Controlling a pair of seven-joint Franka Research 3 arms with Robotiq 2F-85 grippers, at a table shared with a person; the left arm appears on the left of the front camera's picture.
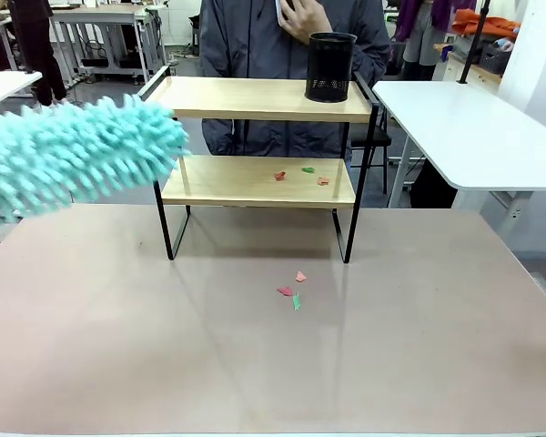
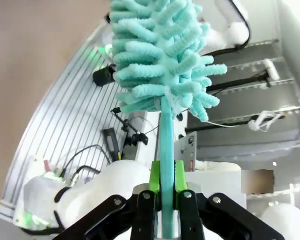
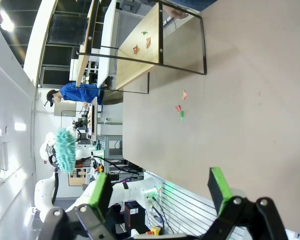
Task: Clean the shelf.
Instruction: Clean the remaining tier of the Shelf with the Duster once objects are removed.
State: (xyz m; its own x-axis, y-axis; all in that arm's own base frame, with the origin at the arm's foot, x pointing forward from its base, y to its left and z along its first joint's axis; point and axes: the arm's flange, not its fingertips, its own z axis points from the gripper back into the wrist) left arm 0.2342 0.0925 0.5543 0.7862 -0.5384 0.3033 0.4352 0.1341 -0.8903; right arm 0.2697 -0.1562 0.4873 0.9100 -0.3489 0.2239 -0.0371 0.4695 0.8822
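Three scraps (image 1: 308, 170) sit on the shelf (image 1: 218, 185); our left claw (image 2: 163, 184) grips the duster (image 1: 73, 159), right claw (image 3: 160, 186) gapes; a high sweep may topple the cup (image 1: 331, 66).

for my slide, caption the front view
Teal duster hovers left of the two-tier shelf, coloured scraps on its lower board and the table.

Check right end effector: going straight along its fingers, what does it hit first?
Probably the tabletop, near the loose paper scraps. The right end effector is open with nothing between; depth unclear.
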